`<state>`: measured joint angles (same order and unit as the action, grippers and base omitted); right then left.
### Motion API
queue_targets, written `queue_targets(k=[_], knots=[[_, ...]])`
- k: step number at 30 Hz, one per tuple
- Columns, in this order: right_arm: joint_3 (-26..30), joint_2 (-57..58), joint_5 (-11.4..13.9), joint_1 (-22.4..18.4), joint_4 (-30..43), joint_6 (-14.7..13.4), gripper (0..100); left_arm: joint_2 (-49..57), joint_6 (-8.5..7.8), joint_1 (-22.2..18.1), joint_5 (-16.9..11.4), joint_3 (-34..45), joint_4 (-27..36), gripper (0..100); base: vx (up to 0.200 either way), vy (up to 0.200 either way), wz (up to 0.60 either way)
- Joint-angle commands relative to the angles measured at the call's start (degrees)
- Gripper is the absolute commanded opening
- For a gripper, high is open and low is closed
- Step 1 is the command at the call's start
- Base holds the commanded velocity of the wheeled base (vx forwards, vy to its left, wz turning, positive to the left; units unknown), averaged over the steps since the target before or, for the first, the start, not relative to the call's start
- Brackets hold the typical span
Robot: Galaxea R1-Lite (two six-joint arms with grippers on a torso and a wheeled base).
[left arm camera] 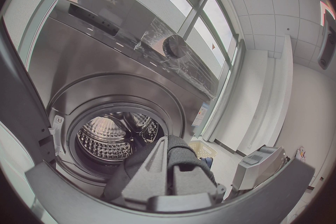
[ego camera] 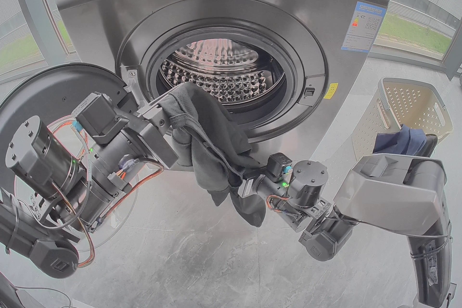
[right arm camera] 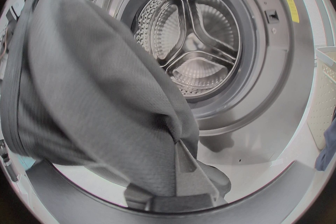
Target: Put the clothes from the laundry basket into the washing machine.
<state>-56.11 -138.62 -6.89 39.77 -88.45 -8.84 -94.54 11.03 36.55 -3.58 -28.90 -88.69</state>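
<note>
Grey floor (ego camera: 192, 256) fronts your open washing machine (ego camera: 313, 25), where left gripper (left arm camera: 169, 154) and right gripper (right arm camera: 178, 154) both clamp the dark garment (ego camera: 211, 140).

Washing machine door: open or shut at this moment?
Open. The door is swung aside to the robot's left, and the bare metal drum shows through the round opening.

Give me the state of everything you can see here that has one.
Door: open.
Drum: empty.
Grey garment: held up, outside the drum.
Left gripper: jaws shut on grey garment.
Right gripper: jaws shut on grey garment.
Basket: holds a blue garment.
</note>
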Motion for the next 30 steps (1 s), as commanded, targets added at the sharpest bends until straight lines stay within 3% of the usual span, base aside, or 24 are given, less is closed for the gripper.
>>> queue_targets(k=[1,9,13,19,30], knots=[[3.29,6.96,-0.14,-1.09,0.04,-0.04,0,-1.17,-0.05,-2.18,-0.02,0.6,0.0,0,0.0,0.0,0.0],[8.39,15.04,-1.37,-1.09,0.04,-0.13,0,-5.92,-0.49,-7.37,-0.02,4.12,0.0,0,0.0,0.0,0.0],[8.65,17.24,-1.46,-0.92,0.04,-0.13,0,-7.85,-0.66,-7.37,-0.02,5.35,0.0,0,0.0,0.0,0.0],[8.65,18.65,-1.46,-0.39,0.12,-0.21,0,-12.42,-2.16,-6.93,-0.02,7.81,-0.17,0,0.0,0.0,0.0],[8.48,18.74,-1.55,0.14,0.04,-0.3,0,-14.27,-2.07,-6.31,-0.11,9.13,-0.17,0,0.0,0.0,0.0]])
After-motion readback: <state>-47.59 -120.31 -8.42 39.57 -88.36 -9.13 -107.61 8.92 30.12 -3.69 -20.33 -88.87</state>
